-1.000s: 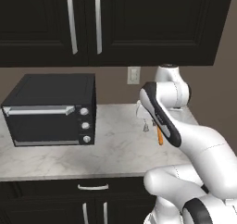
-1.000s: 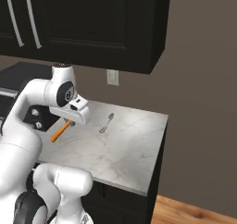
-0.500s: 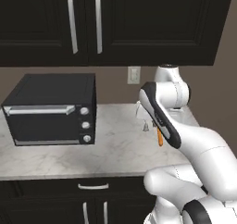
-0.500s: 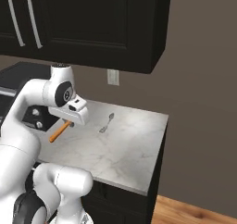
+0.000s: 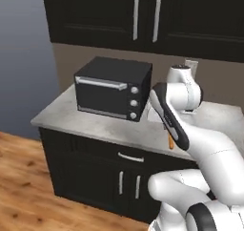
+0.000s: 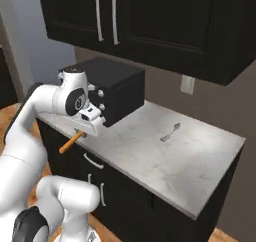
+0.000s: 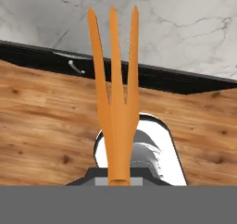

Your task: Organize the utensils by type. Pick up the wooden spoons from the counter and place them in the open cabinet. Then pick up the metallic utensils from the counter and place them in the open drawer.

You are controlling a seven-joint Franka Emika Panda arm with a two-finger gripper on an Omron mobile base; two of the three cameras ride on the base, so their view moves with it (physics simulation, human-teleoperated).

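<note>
Nearest the hand camera, the bright orange fork [image 7: 115,102] runs straight out from the tool, smooth and matte, its slim shaft splitting into three long pointed tines. The tool [image 6: 86,131] is clamped on the fork's handle; in the right base view the orange shaft [image 6: 69,142] slants down and outward past the desk's front edge, and in the left base view a short orange end [image 5: 171,141] shows below the arm. Under the tines in the hand view lies wood-plank floor [image 7: 41,126], warm brown with visible grain.

Beyond that, the desk [image 6: 150,156] is a white marble slab with grey veins on black base cabinets [image 5: 90,173] that carry silver handles. A black toaster oven [image 5: 114,88], boxy with a silver bar handle and round knobs, stands on the slab just beside the arm. The small silver-grey utensil [image 6: 170,132] lies flat on the marble, well apart from the tool.

Farthest, black panelled wall cabinets [image 6: 150,21] with long silver bar handles hang above the desk.
</note>
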